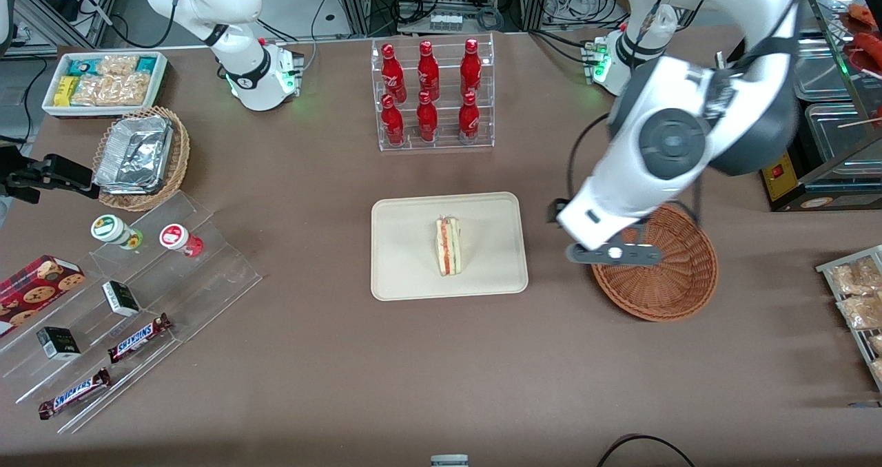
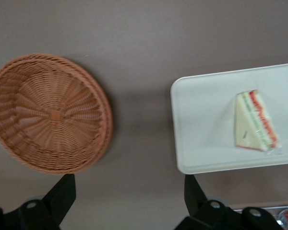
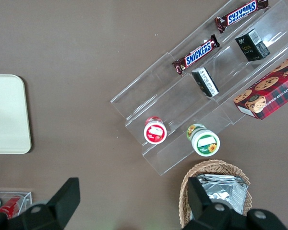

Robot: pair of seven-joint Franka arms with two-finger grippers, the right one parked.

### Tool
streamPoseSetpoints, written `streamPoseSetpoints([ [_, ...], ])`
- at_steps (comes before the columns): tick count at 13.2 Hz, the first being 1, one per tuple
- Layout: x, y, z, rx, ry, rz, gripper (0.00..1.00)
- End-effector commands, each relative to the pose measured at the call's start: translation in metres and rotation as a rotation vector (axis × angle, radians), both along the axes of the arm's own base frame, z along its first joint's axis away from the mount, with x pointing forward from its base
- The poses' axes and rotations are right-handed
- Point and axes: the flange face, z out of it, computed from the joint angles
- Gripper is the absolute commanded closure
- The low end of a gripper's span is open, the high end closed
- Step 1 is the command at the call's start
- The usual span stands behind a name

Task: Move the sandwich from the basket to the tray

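The sandwich (image 1: 449, 246) (image 2: 256, 122), a pale wedge with a red and green stripe, lies on the cream tray (image 1: 406, 246) (image 2: 201, 124) in the middle of the table. The reddish-brown wicker basket (image 1: 668, 281) (image 2: 48, 112) stands beside the tray, toward the working arm's end, and holds nothing. My gripper (image 1: 612, 253) (image 2: 129, 179) hangs above the table over the basket's rim nearest the tray. It is open, its black fingers (image 2: 62, 191) spread wide with only bare table between them.
A clear rack of red bottles (image 1: 433, 95) stands farther from the camera than the tray. Toward the parked arm's end are a stepped acrylic display (image 1: 138, 295) with snack bars, a light wicker basket of foil containers (image 1: 141, 158) and a white snack bin (image 1: 103, 81). Snack packets (image 1: 854, 295) lie at the working arm's end.
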Motion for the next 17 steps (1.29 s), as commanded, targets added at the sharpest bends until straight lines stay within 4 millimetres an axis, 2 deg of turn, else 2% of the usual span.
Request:
streamPoseSetpoints([
  [1, -0.024, 0.044, 0.014, -0.029, 0.019, -0.033, 0.0],
  [2, -0.03, 0.057, 0.017, -0.028, 0.024, -0.04, 0.0],
  [4, -0.037, 0.095, 0.023, -0.03, 0.042, -0.043, 0.0],
  [6, -0.044, 0.119, 0.032, -0.03, 0.08, -0.03, 0.0],
  [11, -0.07, 0.155, 0.072, -0.014, 0.116, 0.022, 0.0],
  [17, -0.088, 0.179, 0.102, 0.005, 0.131, 0.064, 0.0],
])
